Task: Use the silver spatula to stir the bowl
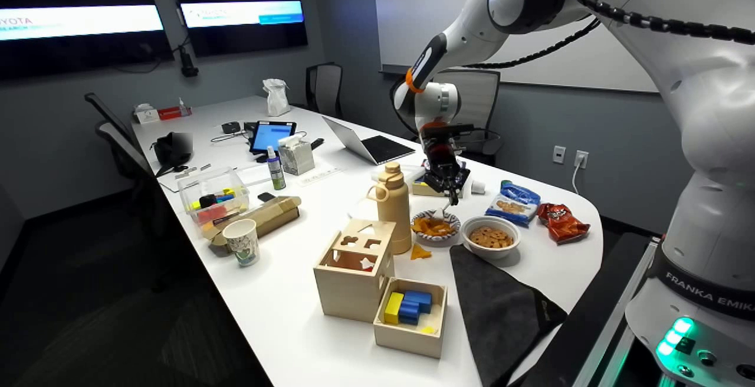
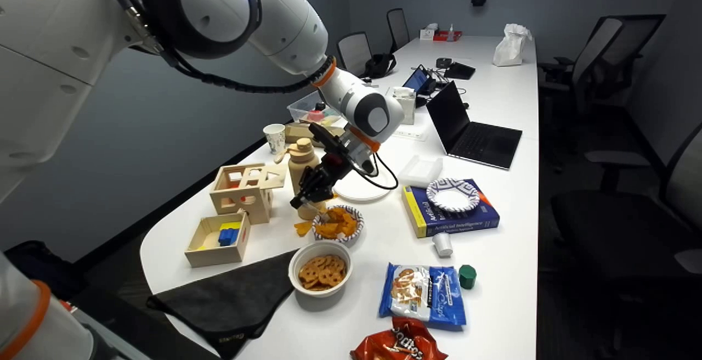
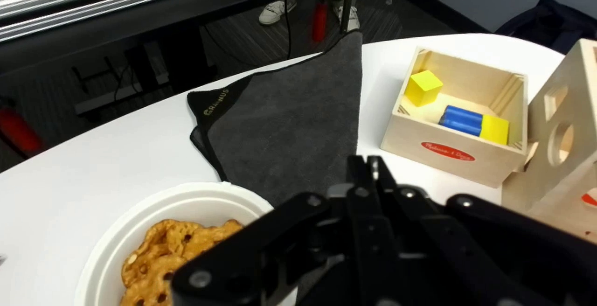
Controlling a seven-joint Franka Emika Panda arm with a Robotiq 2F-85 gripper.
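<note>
Claw (image 1: 453, 199) probably clenched on spatula (image 1: 440, 213), grip unclear; we should stir patterned bowl (image 2: 359, 224) slowly, small circles.

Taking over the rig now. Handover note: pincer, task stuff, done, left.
Pincer: shut on the spatula.
Spatula: lower end at the chips; how deep, unclear.
Chip bowl: upright on the table, a stray chip beside it.
Done: spatula gripped and at the chip bowl.
Left: stirring; stills can't show whether any has happened.
</note>
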